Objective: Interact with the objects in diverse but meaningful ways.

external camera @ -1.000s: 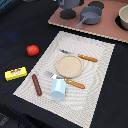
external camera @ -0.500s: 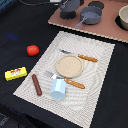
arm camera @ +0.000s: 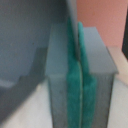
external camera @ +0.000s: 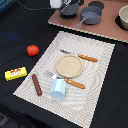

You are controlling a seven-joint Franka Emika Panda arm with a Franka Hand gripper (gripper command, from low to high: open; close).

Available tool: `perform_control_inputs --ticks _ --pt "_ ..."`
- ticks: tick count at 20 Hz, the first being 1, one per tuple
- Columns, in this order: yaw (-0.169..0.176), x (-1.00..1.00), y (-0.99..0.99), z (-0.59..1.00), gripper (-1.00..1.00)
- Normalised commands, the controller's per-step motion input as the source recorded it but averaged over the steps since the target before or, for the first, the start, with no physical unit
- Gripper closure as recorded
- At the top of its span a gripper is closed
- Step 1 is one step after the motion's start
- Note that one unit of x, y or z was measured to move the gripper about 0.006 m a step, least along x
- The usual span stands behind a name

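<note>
On the dark table a striped placemat carries a round plate, light blue cup and brown sausage; the yellow packet and red tomato lie beside it. The gripper appears, blurrily, jaws pressed together on the rim of the grey pot.

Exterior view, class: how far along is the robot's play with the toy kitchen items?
Still under way: the placemat is laid with a plate, cutlery and a light blue cup. In hand: the grey pot, by its rim; in the wrist view the claw shows its green pads pressed together on it. Left: tomato, sausage and yellow packet lie unhandled.
</note>
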Motion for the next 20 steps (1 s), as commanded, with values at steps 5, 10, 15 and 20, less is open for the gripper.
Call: perform_control_inputs --ticks 5,10,15,20 --pt "0.0 0.04 0.21 -0.04 -1.0" --pt "0.0 0.07 0.21 0.07 -1.0" --pt "0.0 0.08 0.32 0.62 -1.0" --pt "-0.009 0.04 0.47 0.99 -1.0"
